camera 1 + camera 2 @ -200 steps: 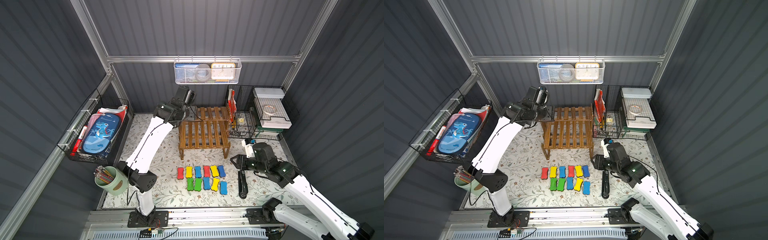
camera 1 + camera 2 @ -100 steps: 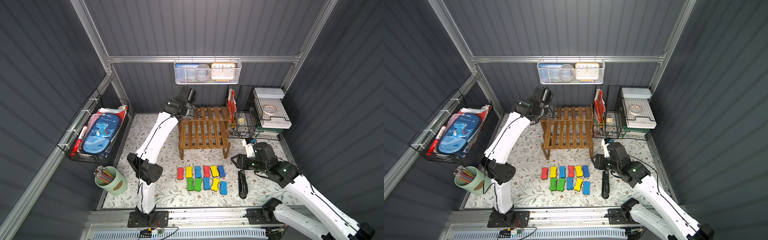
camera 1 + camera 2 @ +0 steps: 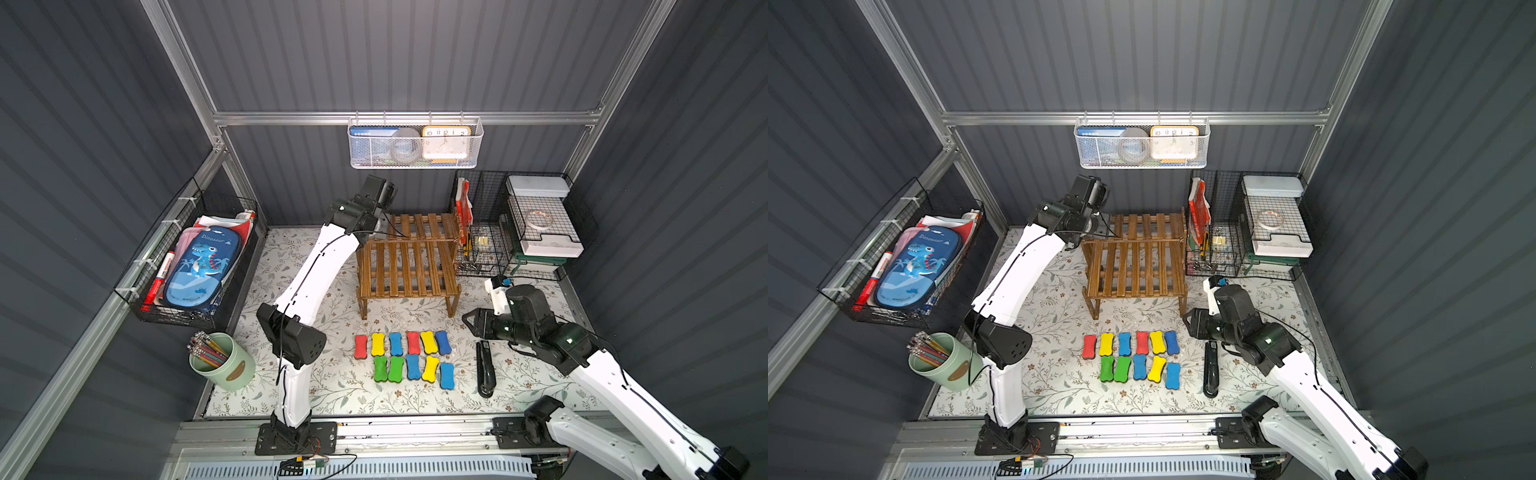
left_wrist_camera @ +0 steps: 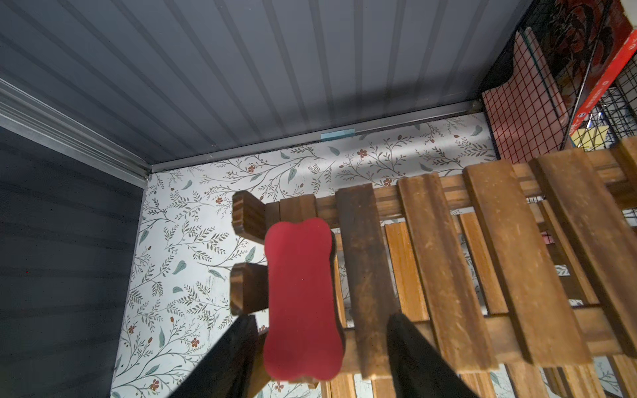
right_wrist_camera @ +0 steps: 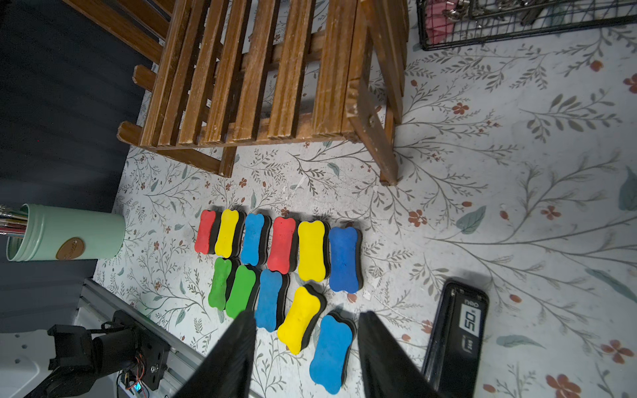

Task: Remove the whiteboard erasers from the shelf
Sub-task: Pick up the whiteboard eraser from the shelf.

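One red whiteboard eraser (image 4: 300, 299) lies on the left end of the wooden shelf's (image 3: 409, 266) upper tier. My left gripper (image 4: 323, 317) is open around it, a finger (image 4: 241, 348) on each side, with a gap to the far one. In both top views the left wrist hides this eraser. Several more erasers (image 3: 403, 357) lie in two rows on the floral mat in front of the shelf (image 3: 1133, 266). My right gripper (image 5: 307, 315) hovers open above the right end of those rows (image 5: 331, 351), holding nothing.
A black stapler (image 3: 485, 369) lies right of the eraser rows, under the right arm. A green pencil cup (image 3: 222, 361) stands front left. A black wire basket (image 3: 199, 266) hangs on the left wall, black wire racks (image 3: 519, 224) stand back right, and a white mesh basket (image 3: 415, 143) hangs above.
The left arm's elbow swung right and its wrist settled over the shelf's back left corner. Its jaws narrowed slightly. The right arm has not moved.
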`<control>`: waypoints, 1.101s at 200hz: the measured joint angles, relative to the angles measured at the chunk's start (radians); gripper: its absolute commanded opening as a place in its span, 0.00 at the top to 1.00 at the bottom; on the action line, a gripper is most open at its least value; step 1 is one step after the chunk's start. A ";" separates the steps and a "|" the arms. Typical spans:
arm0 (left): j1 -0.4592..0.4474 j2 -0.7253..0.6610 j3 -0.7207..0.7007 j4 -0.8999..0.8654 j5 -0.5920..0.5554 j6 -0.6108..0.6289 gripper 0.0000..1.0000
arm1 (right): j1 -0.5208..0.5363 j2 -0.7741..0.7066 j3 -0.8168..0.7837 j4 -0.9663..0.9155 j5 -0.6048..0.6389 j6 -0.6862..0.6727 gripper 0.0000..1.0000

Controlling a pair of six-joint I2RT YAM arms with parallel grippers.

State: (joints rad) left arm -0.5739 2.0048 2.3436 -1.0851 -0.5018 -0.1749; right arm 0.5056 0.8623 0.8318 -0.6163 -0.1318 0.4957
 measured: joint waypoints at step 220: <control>-0.002 -0.009 -0.060 0.089 -0.016 -0.004 0.38 | -0.007 0.008 0.000 -0.001 0.002 0.000 0.48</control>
State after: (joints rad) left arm -0.5755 1.9961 2.2833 -0.9958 -0.5182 -0.1791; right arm 0.4988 0.8700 0.8318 -0.6174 -0.1299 0.4953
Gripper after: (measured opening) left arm 0.608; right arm 0.523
